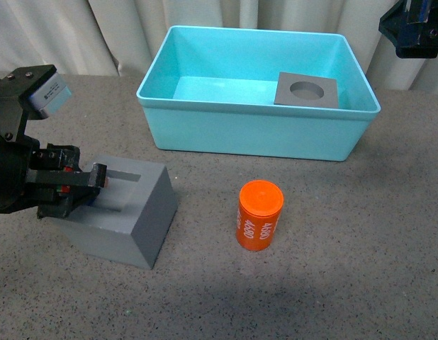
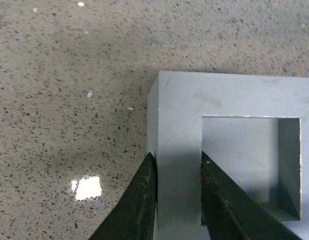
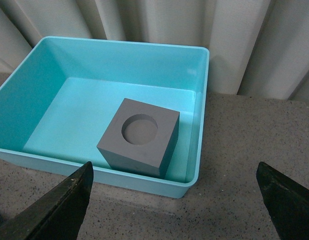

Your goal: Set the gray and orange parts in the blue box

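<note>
The gray cube with the square recess (image 1: 130,212) stands on the table at the front left. My left gripper (image 1: 98,177) is shut on one wall of it, one finger outside and one in the recess, as the left wrist view (image 2: 177,170) shows on the cube (image 2: 229,100). The gray cube with the round recess (image 1: 307,91) lies in the blue box (image 1: 254,134), at its right end; the right wrist view shows that cube (image 3: 139,137) and the box (image 3: 94,170). The orange cylinder (image 1: 260,214) printed "4680" stands upright in front of the box. My right gripper (image 3: 174,200) is open and empty, held high above the table by the box's right end.
Pale curtains (image 1: 98,35) hang behind the speckled gray table (image 1: 332,283). My right arm's black body (image 1: 414,27) shows at the top right corner of the front view.
</note>
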Available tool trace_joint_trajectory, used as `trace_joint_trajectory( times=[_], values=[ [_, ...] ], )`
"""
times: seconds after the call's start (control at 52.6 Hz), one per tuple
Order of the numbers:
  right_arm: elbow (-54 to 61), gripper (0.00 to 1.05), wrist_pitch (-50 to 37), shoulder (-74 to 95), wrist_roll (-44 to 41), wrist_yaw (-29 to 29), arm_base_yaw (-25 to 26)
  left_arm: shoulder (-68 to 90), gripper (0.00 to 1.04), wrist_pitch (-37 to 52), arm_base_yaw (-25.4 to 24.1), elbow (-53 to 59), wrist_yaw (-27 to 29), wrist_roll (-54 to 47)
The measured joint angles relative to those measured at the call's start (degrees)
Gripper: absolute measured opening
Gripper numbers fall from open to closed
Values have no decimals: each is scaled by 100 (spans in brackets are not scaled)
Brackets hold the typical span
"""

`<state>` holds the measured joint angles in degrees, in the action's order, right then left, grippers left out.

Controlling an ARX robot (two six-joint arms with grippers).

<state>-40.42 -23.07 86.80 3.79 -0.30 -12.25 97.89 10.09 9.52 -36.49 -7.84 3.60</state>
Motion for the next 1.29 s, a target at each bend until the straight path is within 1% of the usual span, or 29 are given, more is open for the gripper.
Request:
trace_joint_trajectory(
  times=[0.095, 0.304, 0.38, 0.514, 0.609, 0.685, 0.856, 1.084, 1.293],
  values=[
    [0, 95, 0, 0, 0, 0, 0, -90, 18, -15, 0, -2, -2, 79],
    [0, 95, 0, 0, 0, 0, 0, -905, 18, -184, 177, -212, -254, 664],
    [0, 95, 0, 0, 0, 0, 0, -1097, 18, -90, 262, -398, -212, 796],
    [0, 95, 0, 0, 0, 0, 0, -1169, 18, 151, 396, -922, 39, 1040],
    [0, 95, 0, 0, 0, 0, 0, -872, 18, 315, 446, -1478, 262, 1222],
    [0, 95, 0, 0, 0, 0, 0, -431, 18, 208, 492, -1987, 535, 1351],
    [0, 95, 0, 0, 0, 0, 0, 258, 18, 50, 516, -2673, 737, 1453],
    [0, 95, 0, 0, 0, 0, 0, 1123, 18, -229, 498, -3501, 608, 1368],
    [0, 95, 0, 0, 0, 0, 0, 1615, 18, -376, 492, -3770, 636, 1307]
  ],
)
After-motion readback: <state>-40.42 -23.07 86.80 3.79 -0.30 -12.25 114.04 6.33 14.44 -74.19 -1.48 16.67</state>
